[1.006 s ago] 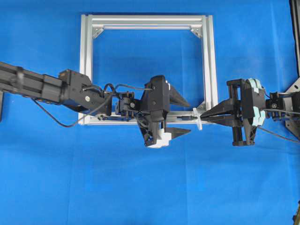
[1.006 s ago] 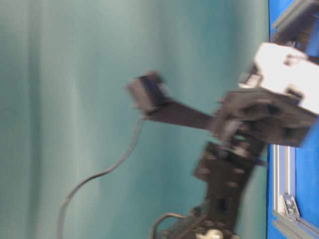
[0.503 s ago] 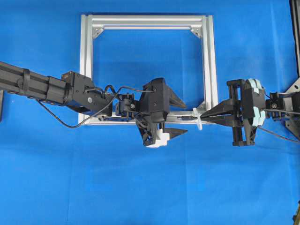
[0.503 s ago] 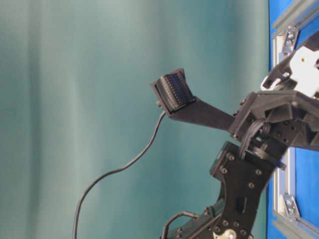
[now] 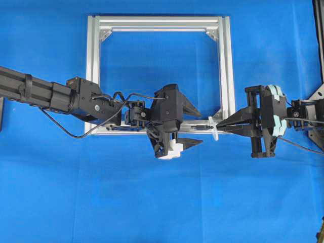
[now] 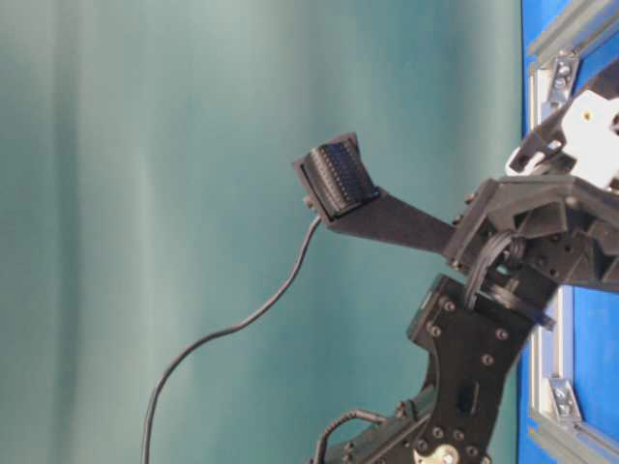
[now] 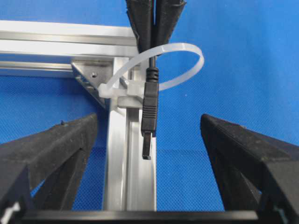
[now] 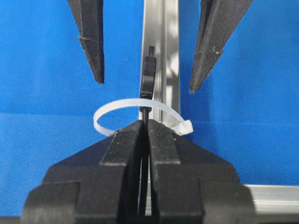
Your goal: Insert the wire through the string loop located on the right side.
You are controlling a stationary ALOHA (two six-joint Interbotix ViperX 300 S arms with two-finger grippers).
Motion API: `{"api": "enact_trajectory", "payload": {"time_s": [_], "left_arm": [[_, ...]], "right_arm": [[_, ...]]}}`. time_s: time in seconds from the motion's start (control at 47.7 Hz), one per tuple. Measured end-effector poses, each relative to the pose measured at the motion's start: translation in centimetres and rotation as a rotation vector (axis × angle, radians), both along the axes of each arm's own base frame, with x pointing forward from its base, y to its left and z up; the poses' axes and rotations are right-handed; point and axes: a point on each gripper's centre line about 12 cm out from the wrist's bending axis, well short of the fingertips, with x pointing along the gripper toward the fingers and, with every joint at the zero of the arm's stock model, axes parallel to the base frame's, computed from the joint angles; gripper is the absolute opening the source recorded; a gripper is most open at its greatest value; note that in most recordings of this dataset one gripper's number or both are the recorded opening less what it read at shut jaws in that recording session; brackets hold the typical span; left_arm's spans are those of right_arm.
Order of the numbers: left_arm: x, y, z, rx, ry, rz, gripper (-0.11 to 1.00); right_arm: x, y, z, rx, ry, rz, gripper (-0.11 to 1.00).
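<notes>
Your right gripper (image 8: 145, 128) is clamped shut on the wire (image 8: 147, 77), pinching the thin black cable just behind its plug. In the right wrist view the plug end pokes out past the closed fingertips and through the string loop (image 8: 135, 105), so the loop rings the wire just ahead of your fingers. The left wrist view agrees: the plug (image 7: 148, 112) hangs out on the near side of the whitish loop (image 7: 187, 51), with the cable running back through it into the right gripper's closed tips.

The loop is tied to the aluminium frame (image 5: 93, 76) at its front right corner, where the front rail meets the right post; from overhead it shows as a small white band (image 5: 214, 127) right at your right gripper's tips (image 5: 218, 124).

Your left gripper (image 5: 195, 126) stands wide open and holds nothing. Its two fingers (image 7: 51, 149) flank the plug on either side without touching it, above the front rail of the frame on the blue table (image 5: 152, 202).
</notes>
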Motion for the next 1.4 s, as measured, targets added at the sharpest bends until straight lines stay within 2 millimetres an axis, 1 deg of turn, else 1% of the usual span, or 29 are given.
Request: {"api": "enact_trajectory", "payload": {"time_s": [0.419,0.524,0.545,0.587,0.713,0.734,0.776,0.817,1.341,1.404], "left_arm": [[0.05,-0.01,0.06,0.002,-0.003,-0.002,0.86],[0.05,-0.01,0.06,0.002,-0.003,-0.002,0.81],[0.05,-0.01,0.06,0.002,-0.003,-0.002,0.79],[0.1,-0.01,0.13,0.002,-0.006,-0.002,0.71],[0.41,-0.02,0.51,0.002,-0.029,-0.001,0.34],[0.42,-0.02,0.53,0.005,-0.031,-0.002,0.26],[0.42,-0.01,0.54,0.005,-0.032,-0.002,0.15],[0.42,-0.01,0.54,0.005,-0.032,-0.002,0.08],[0.42,-0.09,0.54,0.005,-0.032,-0.003,0.08],[0.46,-0.09,0.51,0.005,-0.032,-0.003,0.08]], "right_arm": [[0.0,-0.03,0.0,-0.001,0.0,0.0,-0.04],[0.0,-0.04,0.0,0.0,0.0,-0.002,-0.04],[0.0,-0.03,0.0,-0.001,0.0,0.0,-0.04],[0.0,0.0,0.0,0.0,0.0,0.0,-0.04],[0.0,0.01,0.0,-0.001,0.0,0.001,-0.04],[0.01,-0.04,0.04,0.0,-0.002,-0.002,-0.04],[0.0,0.01,0.0,-0.001,0.0,0.001,-0.04],[0.0,-0.04,0.02,0.0,0.0,-0.001,-0.04],[-0.04,0.02,-0.04,-0.002,0.006,0.003,-0.04],[-0.02,0.03,-0.09,0.001,0.011,0.002,-0.02]]}}
